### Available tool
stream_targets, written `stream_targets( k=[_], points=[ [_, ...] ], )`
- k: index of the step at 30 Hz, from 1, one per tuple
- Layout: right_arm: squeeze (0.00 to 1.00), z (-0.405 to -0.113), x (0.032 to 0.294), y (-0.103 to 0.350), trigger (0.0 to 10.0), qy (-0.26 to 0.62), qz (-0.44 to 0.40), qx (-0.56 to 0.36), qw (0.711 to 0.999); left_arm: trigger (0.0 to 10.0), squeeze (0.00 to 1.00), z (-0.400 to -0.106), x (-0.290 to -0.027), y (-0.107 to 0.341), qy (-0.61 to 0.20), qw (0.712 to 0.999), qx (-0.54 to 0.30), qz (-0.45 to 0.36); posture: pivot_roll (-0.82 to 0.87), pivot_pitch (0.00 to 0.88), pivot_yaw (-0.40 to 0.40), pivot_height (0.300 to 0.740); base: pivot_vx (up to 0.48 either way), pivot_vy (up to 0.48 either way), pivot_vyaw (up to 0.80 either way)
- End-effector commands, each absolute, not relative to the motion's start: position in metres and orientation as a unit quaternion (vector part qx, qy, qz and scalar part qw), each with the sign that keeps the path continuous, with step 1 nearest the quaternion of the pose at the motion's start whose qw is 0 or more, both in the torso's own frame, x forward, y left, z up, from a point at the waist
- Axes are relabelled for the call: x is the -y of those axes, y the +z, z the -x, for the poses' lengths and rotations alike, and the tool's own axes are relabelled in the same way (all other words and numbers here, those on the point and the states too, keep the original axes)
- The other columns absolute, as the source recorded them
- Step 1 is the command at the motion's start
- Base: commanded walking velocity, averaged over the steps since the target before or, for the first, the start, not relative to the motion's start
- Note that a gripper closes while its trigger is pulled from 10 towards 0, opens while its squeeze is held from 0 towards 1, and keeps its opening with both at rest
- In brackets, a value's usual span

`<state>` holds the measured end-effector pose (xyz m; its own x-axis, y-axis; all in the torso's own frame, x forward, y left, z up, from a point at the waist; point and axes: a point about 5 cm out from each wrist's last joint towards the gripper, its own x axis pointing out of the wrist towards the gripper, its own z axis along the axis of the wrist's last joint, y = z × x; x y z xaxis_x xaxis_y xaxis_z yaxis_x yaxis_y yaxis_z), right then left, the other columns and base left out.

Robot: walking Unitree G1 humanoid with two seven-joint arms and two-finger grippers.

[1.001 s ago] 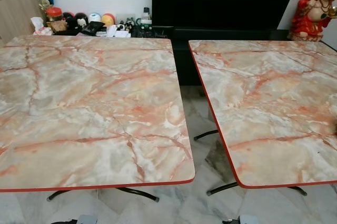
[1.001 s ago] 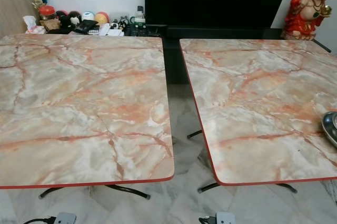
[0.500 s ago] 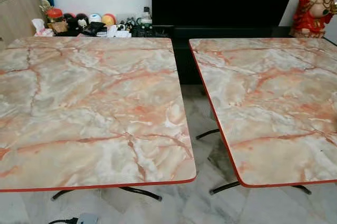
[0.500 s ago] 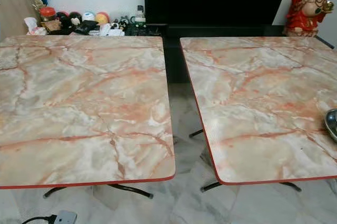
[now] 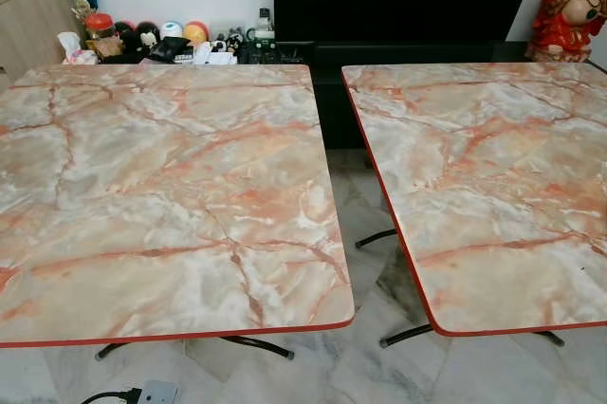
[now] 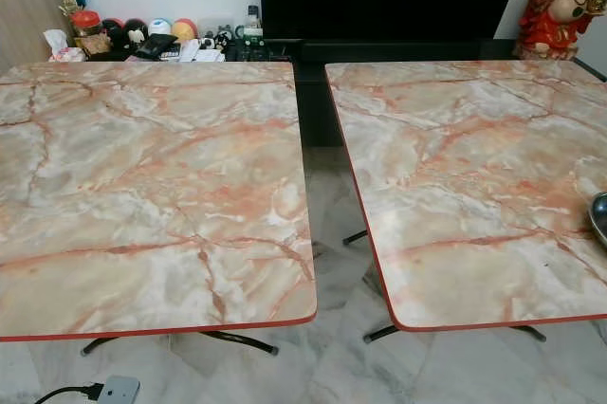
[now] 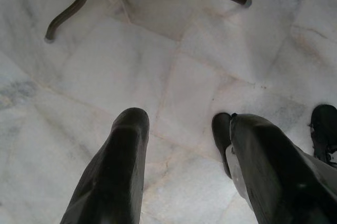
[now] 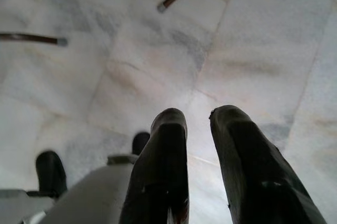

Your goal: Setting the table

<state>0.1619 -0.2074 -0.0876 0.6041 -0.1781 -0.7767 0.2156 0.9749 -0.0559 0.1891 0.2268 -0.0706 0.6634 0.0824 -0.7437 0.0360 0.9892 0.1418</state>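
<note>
Right eye view: perhaps a metal bowl (image 6: pixel 598 218) at table (image 6: pixel 455 176) edge; both pincers spread.

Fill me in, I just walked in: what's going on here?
Nothing is being handled yet. The robot faces two marble-patterned, red-edged tables, the left table and the right table, both nearly bare. A metal bowl sits at the right table's edge. The left gripper and right gripper hang open over the tiled floor.
</note>
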Motion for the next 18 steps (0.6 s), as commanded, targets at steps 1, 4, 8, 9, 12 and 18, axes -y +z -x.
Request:
stream_targets(
  k=[1, 4, 8, 9, 12, 18],
  points=[
    [0.00, -0.161, 0.206, -0.088, 10.0, -0.110, -0.029, -0.425, 0.898, 10.0, 0.00, -0.182, -0.225, -0.075, 0.012, 0.903, -0.423, -0.071, -0.02, 0.089, -0.001, 0.740, 0.000, 0.000, 0.00],
    [0.00, -0.162, 0.203, -0.088, 10.0, -0.095, -0.019, -0.432, 0.897, 10.0, 0.00, -0.183, -0.225, -0.075, 0.015, 0.903, -0.423, -0.070, -0.02, 0.086, -0.003, 0.740, 0.000, 0.000, 0.00],
    [0.00, -0.165, 0.200, -0.087, 10.0, -0.096, -0.026, -0.426, 0.899, 10.0, 0.00, -0.188, -0.226, -0.072, 0.018, 0.906, -0.418, -0.068, -0.01, 0.066, 0.004, 0.740, 0.000, 0.000, 0.00],
    [0.00, -0.166, 0.199, -0.087, 10.0, -0.098, -0.029, -0.425, 0.900, 10.0, 0.00, -0.189, -0.227, -0.072, 0.018, 0.906, -0.418, -0.068, -0.01, 0.066, 0.004, 0.740, 0.000, 0.000, 0.00],
    [0.00, -0.169, 0.195, -0.086, 10.0, -0.095, -0.032, -0.421, 0.901, 10.0, 0.00, -0.193, -0.229, -0.069, 0.016, 0.907, -0.414, -0.072, -0.02, 0.057, 0.020, 0.740, 0.000, 0.000, 0.00],
    [0.00, -0.163, 0.190, -0.090, 10.0, -0.105, -0.044, -0.431, 0.895, 10.0, 0.00, -0.199, -0.232, -0.065, 0.016, 0.909, -0.409, -0.077, -0.01, 0.039, 0.032, 0.740, 0.000, 0.000, 0.00]
  ],
)
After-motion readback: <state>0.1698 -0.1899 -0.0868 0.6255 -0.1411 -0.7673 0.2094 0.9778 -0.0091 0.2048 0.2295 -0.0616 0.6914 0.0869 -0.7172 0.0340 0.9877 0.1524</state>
